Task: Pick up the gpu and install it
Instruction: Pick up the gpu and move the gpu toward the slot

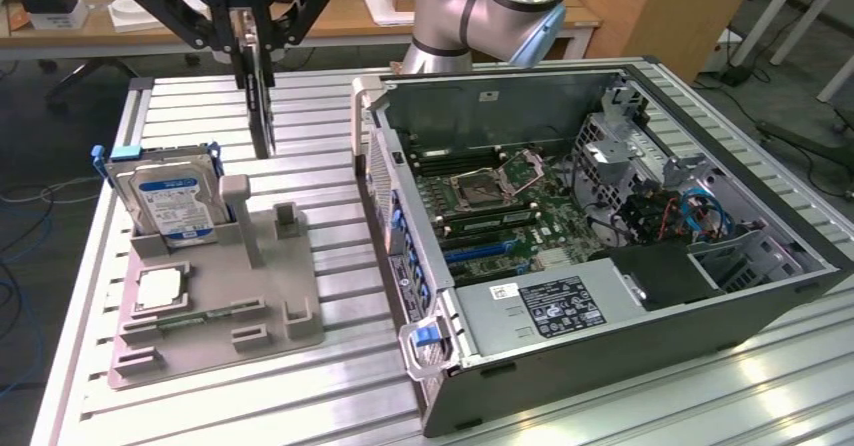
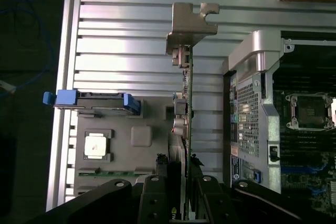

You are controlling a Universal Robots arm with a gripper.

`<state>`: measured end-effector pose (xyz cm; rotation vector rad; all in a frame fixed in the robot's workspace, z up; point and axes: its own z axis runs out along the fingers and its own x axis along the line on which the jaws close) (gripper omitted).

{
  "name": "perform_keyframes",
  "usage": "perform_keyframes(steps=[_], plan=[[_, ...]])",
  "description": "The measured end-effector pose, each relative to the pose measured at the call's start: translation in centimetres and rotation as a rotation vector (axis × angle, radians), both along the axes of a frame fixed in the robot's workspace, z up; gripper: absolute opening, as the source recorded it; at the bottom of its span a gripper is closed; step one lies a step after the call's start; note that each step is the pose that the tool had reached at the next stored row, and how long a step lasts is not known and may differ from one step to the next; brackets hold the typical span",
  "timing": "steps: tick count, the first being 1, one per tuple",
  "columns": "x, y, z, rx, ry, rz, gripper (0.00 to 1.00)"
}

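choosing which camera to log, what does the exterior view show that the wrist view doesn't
The exterior view adds the robot arm, the labelled power supply and blue cables inside the case, and a desk behind. The wrist view adds the metal bracket at the card's far end. Both share the tool shut on the upright graphics card, plus the hard drive, grey tray, processor chip and open computer case.

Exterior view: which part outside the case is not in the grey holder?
The thin dark gpu card, held on edge by the black gripper. The silver blue-labelled hard drive, square processor and green memory stick sit in the holder.
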<state>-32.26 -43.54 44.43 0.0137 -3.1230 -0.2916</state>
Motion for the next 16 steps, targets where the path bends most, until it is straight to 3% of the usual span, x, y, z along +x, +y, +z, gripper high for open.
perform_keyframes(steps=[1, 2, 6, 8, 10, 11, 12, 16], plan=[[0.00, 0.00, 0.04, -0.0070, 0.0000, 0.000, 0.26], [0.00, 0.00, 0.07, -0.0184, 0.0002, 0.000, 0.26], [0.00, -0.01, 0.16, -0.0752, 0.0000, 0.000, 0.26], [0.00, -0.01, 0.16, -0.0998, 0.0000, 0.000, 0.26], [0.00, -0.01, 0.17, -0.1324, 0.0001, 0.000, 0.26], [0.01, -0.01, 0.17, -0.1448, 0.0002, 0.000, 0.26], [0.06, -0.01, 0.17, -0.1478, 0.0001, 0.000, 0.26], [0.51, -0.01, 0.15, -0.1481, 0.0003, 0.000, 0.26]])
